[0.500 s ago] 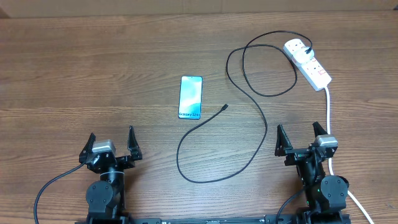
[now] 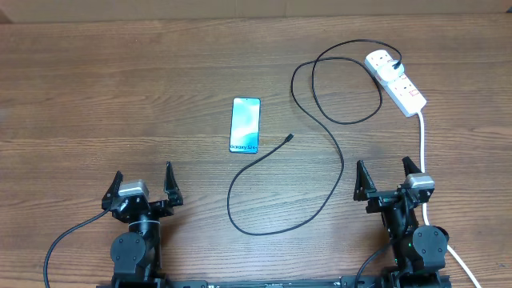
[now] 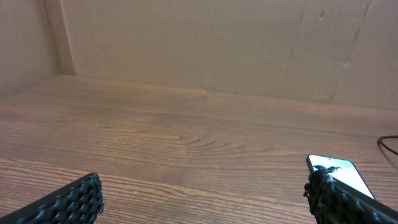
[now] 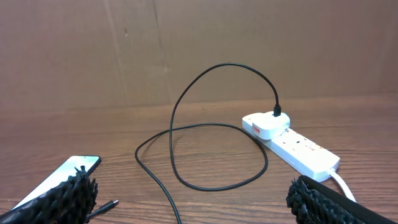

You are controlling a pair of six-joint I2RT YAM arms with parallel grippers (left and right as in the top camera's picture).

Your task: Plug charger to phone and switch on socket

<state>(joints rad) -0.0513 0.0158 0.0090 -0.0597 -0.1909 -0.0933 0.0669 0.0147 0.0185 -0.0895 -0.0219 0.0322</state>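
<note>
The phone (image 2: 246, 125) lies flat mid-table with its blue-teal screen lit; it also shows in the left wrist view (image 3: 341, 174) and the right wrist view (image 4: 59, 177). The charger's black cable (image 2: 320, 120) loops across the table, its connector tip (image 2: 289, 138) lying loose just right of the phone, its plug (image 2: 396, 64) in the white socket strip (image 2: 398, 81) at the far right. The tip (image 4: 111, 203) and strip (image 4: 292, 144) show in the right wrist view. My left gripper (image 2: 142, 186) and right gripper (image 2: 388, 178) are open and empty near the front edge.
The strip's thick white cord (image 2: 423, 144) runs down the right side past my right arm. A brown cardboard wall (image 4: 199, 50) stands behind the table.
</note>
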